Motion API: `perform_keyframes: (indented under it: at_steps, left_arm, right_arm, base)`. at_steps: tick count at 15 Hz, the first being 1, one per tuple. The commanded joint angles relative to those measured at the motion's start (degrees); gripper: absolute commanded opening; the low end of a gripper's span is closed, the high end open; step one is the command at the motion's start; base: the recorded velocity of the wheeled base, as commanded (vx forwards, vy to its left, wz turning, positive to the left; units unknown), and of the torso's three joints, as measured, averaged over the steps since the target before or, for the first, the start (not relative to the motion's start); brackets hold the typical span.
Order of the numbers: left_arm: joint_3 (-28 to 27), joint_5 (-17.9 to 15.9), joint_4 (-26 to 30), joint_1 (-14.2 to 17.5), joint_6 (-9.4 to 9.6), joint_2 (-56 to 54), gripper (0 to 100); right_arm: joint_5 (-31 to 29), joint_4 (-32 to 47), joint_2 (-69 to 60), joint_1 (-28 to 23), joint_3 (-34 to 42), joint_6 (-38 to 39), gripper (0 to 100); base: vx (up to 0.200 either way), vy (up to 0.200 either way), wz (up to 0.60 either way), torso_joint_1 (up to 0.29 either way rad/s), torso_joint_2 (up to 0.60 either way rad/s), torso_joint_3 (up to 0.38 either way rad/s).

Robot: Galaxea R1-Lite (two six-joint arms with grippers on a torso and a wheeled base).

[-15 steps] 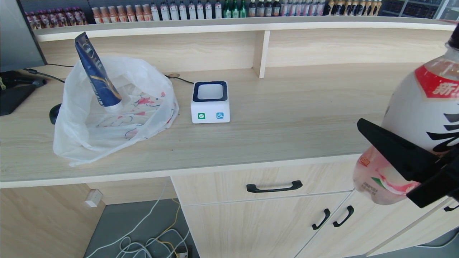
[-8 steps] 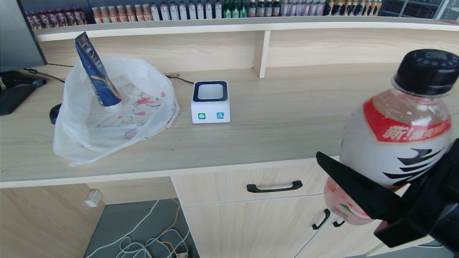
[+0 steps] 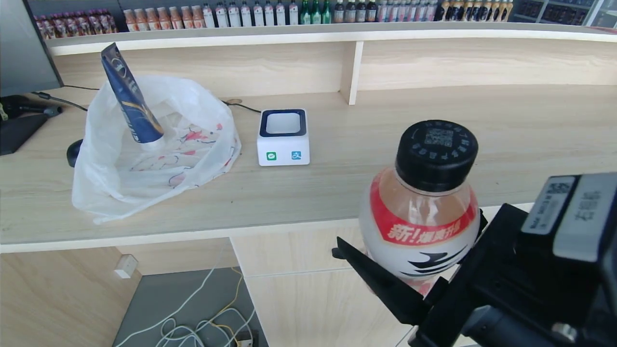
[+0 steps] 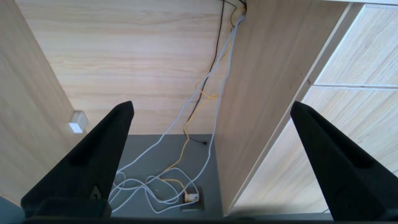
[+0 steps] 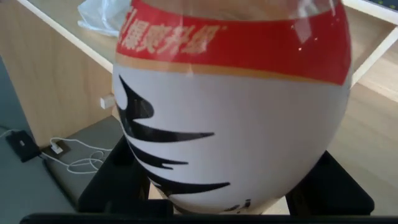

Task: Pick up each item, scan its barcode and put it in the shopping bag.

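Note:
My right gripper point(image 3: 424, 284) is shut on a drink bottle point(image 3: 422, 217) with a black cap and a white, red and black label, held upright in front of the counter's front edge. In the right wrist view the bottle point(image 5: 230, 106) sits between the black fingers. The white barcode scanner point(image 3: 282, 137) stands on the counter to the bottle's far left. The white shopping bag point(image 3: 154, 149) lies open left of the scanner, with a blue tube point(image 3: 129, 96) standing in it. My left gripper point(image 4: 211, 162) hangs open below the counter, over floor cables.
The wooden counter point(image 3: 385, 144) has a raised back shelf with a divider point(image 3: 352, 72). Several bottles point(image 3: 289, 12) line the shelf behind. A monitor point(image 3: 21, 48) and black gear stand at the far left. Drawers and cables point(image 3: 193, 318) lie under the counter.
My right gripper has carried the bottle from the right edge leftward and turned it more upright, so its cap now faces up. Bag, tube and scanner have not moved.

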Motion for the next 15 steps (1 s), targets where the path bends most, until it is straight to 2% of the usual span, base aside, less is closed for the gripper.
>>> perform_keyframes:
  at_steps: [1, 5, 8, 10, 15]
  left_arm:
    - [0.00, -0.05, 0.00, 0.00, -0.04, 0.09, 100]
    - [0.00, 0.04, 0.00, 0.00, -0.04, 0.00, 100]
    - [0.00, 0.04, 0.00, 0.00, -0.04, 0.00, 100]
    - [0.00, 0.04, 0.00, 0.00, -0.04, 0.00, 100]
    - [0.00, -0.05, 0.00, 0.00, -0.04, 0.00, 100]
  right_arm:
    - [-0.49, -0.36, 0.27, -0.13, -0.04, -1.51, 0]
    - [0.13, -0.53, -0.34, 0.40, 2.25, -5.90, 0]
    - [9.27, -0.53, -0.17, 0.57, 1.28, -12.58, 0]
    - [12.78, -0.44, 0.19, 0.75, 0.58, -16.10, 0]
    - [13.13, -0.53, 1.77, 0.57, -0.56, -30.86, 0]
  base:
    - [0.000, 0.000, 0.00, 0.000, 0.00, 0.000]
    - [0.000, 0.000, 0.00, 0.000, 0.00, 0.000]
    - [0.000, 0.000, 0.00, 0.000, 0.00, 0.000]
    - [0.000, 0.000, 0.00, 0.000, 0.00, 0.000]
    - [0.000, 0.000, 0.00, 0.000, 0.00, 0.000]
